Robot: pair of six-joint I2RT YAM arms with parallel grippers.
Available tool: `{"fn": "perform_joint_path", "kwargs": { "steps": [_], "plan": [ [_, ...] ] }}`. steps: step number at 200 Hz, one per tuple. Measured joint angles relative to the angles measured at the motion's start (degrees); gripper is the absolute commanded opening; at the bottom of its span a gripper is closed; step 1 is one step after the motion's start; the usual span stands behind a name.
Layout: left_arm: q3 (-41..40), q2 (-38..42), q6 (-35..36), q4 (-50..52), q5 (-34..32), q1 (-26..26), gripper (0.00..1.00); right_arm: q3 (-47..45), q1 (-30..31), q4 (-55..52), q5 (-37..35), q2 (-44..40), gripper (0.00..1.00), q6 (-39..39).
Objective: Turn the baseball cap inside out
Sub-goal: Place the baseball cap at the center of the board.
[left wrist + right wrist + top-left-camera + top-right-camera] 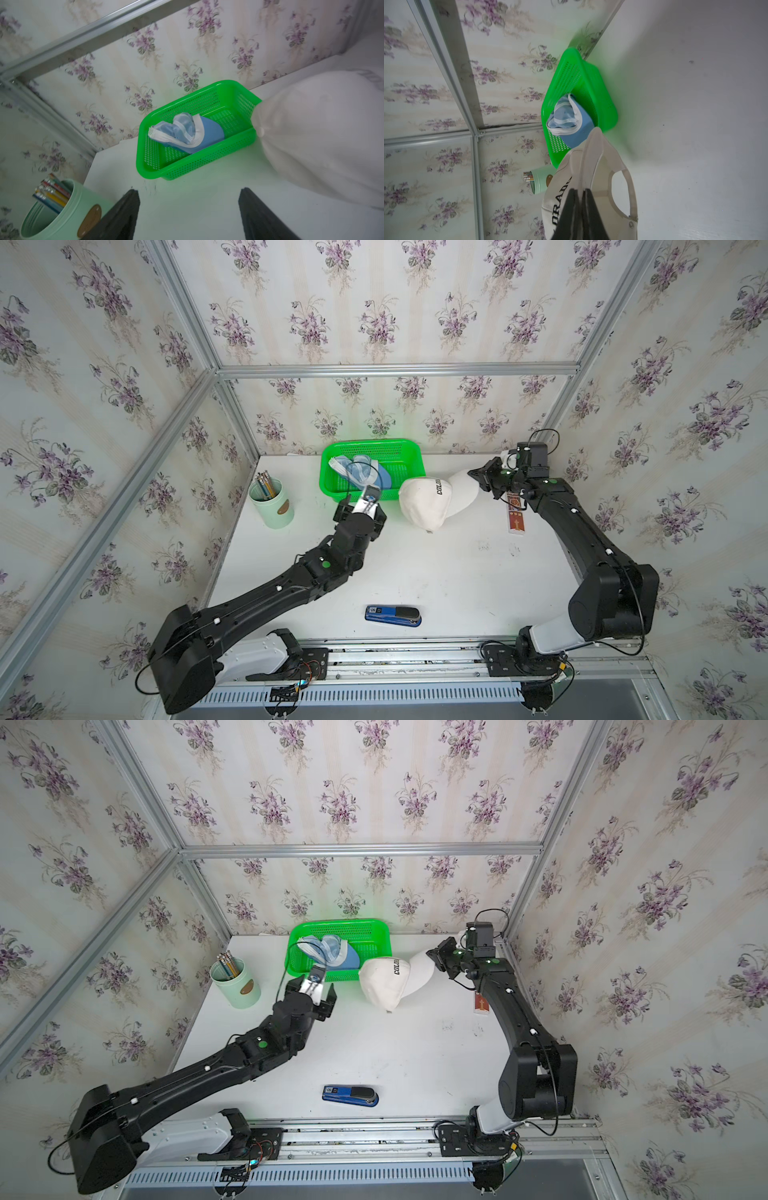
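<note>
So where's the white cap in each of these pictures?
Top view: white cap mid-table, just right of the green basket.
Top view: same place, beside the basket.
Left wrist: large blurred white shape, close up, overlapping the basket's end.
Right wrist: close up before the basket, pinched in the right tool.
Shared landmark: the green basket.

Two baseball caps, a white cap with black lettering (428, 502) and a light blue cap with white trim (361, 472), one green perforated plastic basket (390, 450), one mint-green cylindrical cup (276, 512) of pencils (264, 485), too bunched to count, one blue-and-black stapler (392, 616), one red-brown packet (515, 518), two black robot arms (266, 601).
</note>
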State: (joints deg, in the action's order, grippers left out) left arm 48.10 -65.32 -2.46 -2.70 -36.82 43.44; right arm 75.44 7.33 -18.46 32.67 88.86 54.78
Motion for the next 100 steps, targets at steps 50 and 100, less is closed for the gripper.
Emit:
{"fn": "perform_joint_path", "kwargs": {
  "steps": [50, 100],
  "plan": [
    [7.1, -1.7, -10.9, 17.6, 4.8, -9.8, 0.79, -3.6, 4.3, 12.2, 15.3, 8.9, 0.0, 3.8],
    [10.2, -3.3, -14.5, 23.4, 8.2, -12.4, 0.79, -3.3, 3.8, 13.9, 18.8, 15.8, 0.0, 0.3]
  ]
}}
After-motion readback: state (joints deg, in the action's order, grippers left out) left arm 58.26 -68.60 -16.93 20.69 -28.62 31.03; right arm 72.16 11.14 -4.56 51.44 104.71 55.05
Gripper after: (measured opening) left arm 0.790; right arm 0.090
